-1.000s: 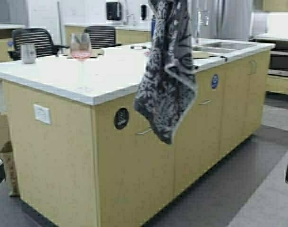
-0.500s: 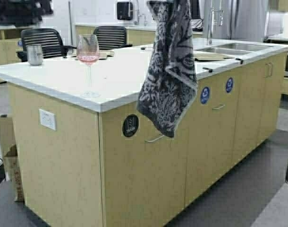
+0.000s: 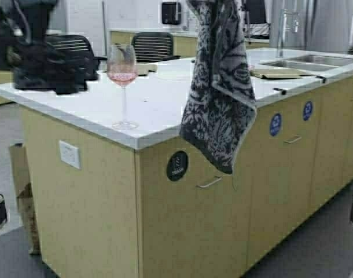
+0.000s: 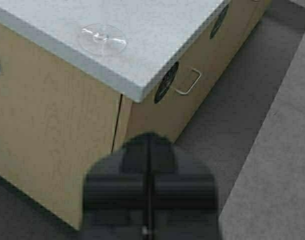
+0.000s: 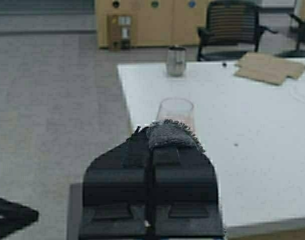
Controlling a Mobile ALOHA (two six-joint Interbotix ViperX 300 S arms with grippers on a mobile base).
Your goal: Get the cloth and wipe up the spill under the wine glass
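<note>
The wine glass (image 3: 122, 69) with pinkish liquid stands near the front corner of the white counter (image 3: 165, 107). Its round foot shows in the left wrist view (image 4: 102, 39) and its bowl in the right wrist view (image 5: 175, 112). I cannot make out a spill around the foot. The dark patterned cloth (image 3: 220, 87) hangs from above, in front of the counter edge, to the right of the glass. My right gripper (image 5: 151, 137) is shut on the cloth's top edge (image 5: 167, 136), above the high view's top. My left arm (image 3: 46, 61) is low at the upper left of the high view; its gripper (image 4: 149, 137) is shut and empty.
A steel tumbler (image 5: 176, 61) and flat cardboard (image 5: 270, 67) lie farther back on the counter. A sink (image 3: 306, 61) and a board (image 3: 278, 73) are at the right end. Chairs (image 3: 153, 45) stand behind. A cardboard box (image 3: 23, 197) sits on the floor at the left.
The robot has driven closer and leftward, so the counter, glass and cloth shift right and look larger. My left arm has come down into the upper left and now hides the tumbler.
</note>
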